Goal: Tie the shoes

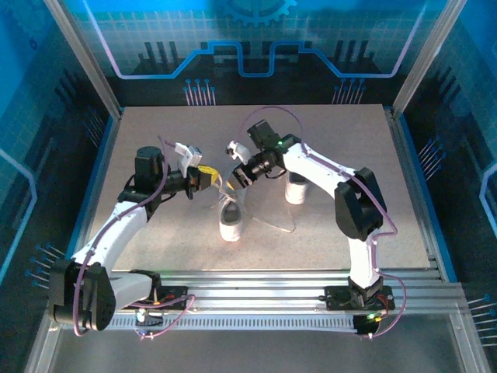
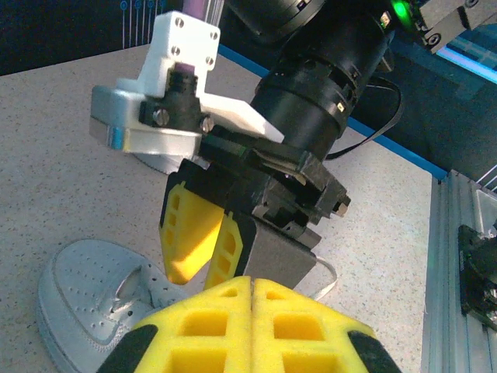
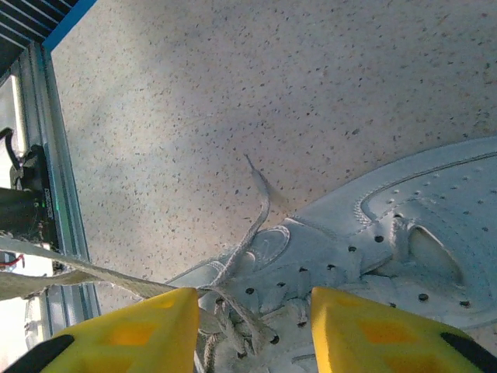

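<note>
no readable text, labels or numbers

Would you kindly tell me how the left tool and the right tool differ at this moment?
The left tool is shut, its yellow fingers pressed together; the right tool is open, its fingers apart. The right tool looks down on the shoe, whose laces show in its gap; the left tool faces the right tool from the side. Both have yellow fingers and sit close together by that shoe, mid table.
</note>
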Controlling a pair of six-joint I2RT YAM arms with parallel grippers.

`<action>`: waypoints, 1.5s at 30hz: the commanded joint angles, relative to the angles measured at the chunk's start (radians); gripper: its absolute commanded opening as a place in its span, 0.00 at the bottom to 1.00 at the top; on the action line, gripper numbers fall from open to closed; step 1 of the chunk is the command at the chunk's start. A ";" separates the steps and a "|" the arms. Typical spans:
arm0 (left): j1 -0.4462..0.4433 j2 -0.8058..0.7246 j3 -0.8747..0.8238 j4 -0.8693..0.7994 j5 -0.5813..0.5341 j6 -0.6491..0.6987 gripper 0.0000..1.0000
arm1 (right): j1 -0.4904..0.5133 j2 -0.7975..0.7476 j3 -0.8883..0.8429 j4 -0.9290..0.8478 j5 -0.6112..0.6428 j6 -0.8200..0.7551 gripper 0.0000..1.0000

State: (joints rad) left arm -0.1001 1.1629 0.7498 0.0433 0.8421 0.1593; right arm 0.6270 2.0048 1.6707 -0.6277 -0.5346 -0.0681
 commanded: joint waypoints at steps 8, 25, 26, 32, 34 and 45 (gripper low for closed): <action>0.012 0.001 0.006 0.003 0.035 0.029 0.00 | 0.029 0.079 0.083 -0.132 -0.005 -0.122 0.41; 0.018 -0.029 -0.022 -0.046 0.016 0.057 0.00 | 0.038 -0.037 -0.056 0.024 0.094 -0.092 0.02; 0.020 -0.035 -0.027 -0.055 0.011 0.055 0.00 | 0.035 -0.056 -0.093 0.060 0.098 -0.079 0.01; 0.043 -0.082 -0.049 -0.124 -0.042 0.059 0.00 | 0.011 -0.175 -0.272 0.282 0.113 0.012 0.00; 0.049 -0.098 -0.056 -0.149 -0.049 0.065 0.00 | 0.003 -0.196 -0.311 0.336 0.107 0.035 0.00; 0.051 -0.149 -0.087 -0.258 -0.084 0.091 0.00 | -0.013 -0.281 -0.450 0.558 0.178 0.102 0.00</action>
State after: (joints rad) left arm -0.0597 1.0340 0.6807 -0.1535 0.7750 0.2184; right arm 0.6334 1.7817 1.2491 -0.1940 -0.3943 0.0013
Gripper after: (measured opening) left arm 0.050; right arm 0.040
